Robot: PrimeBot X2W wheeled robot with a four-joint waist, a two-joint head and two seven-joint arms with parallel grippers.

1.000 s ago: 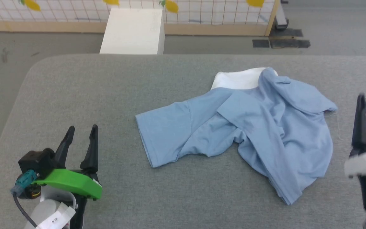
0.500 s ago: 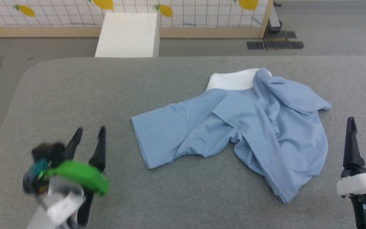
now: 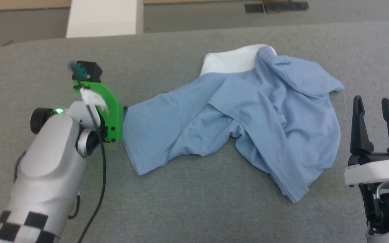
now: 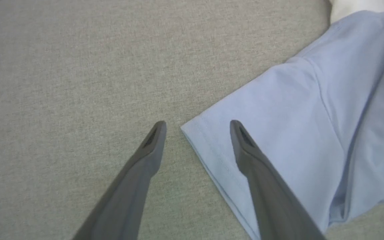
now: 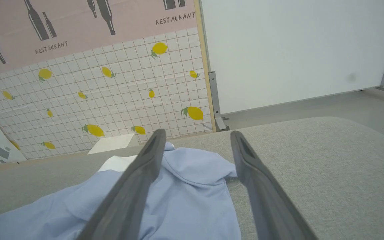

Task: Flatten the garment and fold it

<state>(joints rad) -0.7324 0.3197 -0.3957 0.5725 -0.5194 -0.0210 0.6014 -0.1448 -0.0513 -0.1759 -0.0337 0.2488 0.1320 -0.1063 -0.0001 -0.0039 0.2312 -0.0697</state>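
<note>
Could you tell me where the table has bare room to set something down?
Bare: the near table strip before the garment, and the far left toward the white box. Crowded: sleeve edge, where the left gripper hovers.

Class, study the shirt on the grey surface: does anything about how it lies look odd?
Yes. The shirt is crumpled, not flat: its body is bunched and folded over itself on the right, covering part of the white collar, while one sleeve lies spread flat on the left.

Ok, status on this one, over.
Left gripper open, at sleeve corner of garment. Right gripper open, apart from it. Garment crumpled, unfolded. White box beyond table.
</note>
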